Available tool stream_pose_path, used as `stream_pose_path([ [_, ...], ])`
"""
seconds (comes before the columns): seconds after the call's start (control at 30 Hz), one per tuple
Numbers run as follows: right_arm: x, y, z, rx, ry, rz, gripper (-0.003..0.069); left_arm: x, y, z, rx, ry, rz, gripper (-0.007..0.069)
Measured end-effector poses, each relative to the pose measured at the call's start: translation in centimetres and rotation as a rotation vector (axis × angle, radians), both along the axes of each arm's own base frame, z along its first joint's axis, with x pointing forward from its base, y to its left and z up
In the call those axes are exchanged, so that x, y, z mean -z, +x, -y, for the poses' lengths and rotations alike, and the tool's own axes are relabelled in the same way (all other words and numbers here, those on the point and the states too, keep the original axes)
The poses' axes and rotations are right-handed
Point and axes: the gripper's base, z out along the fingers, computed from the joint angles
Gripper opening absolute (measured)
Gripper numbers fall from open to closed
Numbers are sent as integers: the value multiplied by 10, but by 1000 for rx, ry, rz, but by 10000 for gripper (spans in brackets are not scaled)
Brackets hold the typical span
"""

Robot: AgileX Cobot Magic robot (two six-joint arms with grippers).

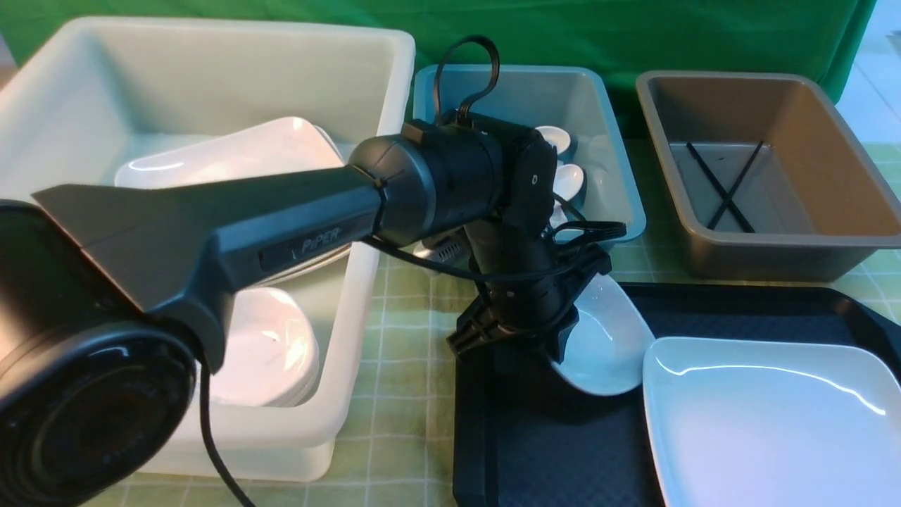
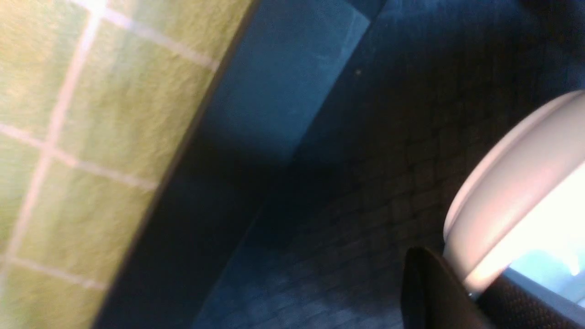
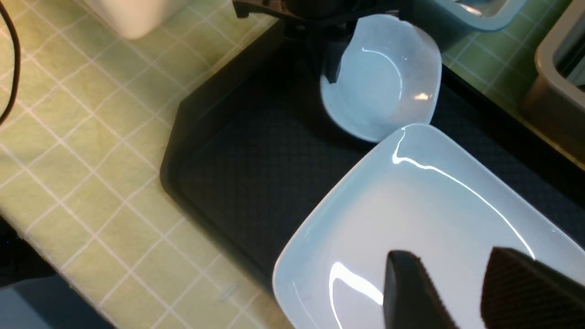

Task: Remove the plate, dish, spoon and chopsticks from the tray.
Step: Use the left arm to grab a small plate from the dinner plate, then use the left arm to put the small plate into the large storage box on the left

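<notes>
The small white dish [image 1: 607,343] sits tilted at the far left of the black tray [image 1: 732,304]. My left gripper [image 1: 557,341] reaches down to the dish's left rim. In the left wrist view the left gripper [image 2: 464,272] is shut on the dish [image 2: 512,192], with the rim pinched between both pads. The large white plate [image 3: 411,219] lies flat on the tray [image 3: 237,160] beside the dish [image 3: 384,77], touching it. My right gripper [image 3: 450,260] hovers open over the plate, holding nothing. Black chopsticks [image 1: 725,186] lie crossed in the brown bin. White spoons [image 1: 567,179] lie in the blue bin.
A big white bin [image 1: 211,84] at the left holds stacked white plates and dishes. The blue bin [image 1: 619,176] and brown bin [image 1: 830,232] stand behind the tray. A green checked cloth [image 1: 401,338] covers the table. My left arm crosses in front of the white bin.
</notes>
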Motion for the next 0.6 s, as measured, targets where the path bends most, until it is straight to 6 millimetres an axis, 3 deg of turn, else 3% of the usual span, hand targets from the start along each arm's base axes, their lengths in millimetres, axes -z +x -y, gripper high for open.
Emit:
stream_pose_path([
  [0.33,0,0,0,0,0,0,239,-14,-5,-5,139,37,31,22],
  [0.6,0,0,0,0,0,0,239,-55,-1,-25,243,19,161,14],
])
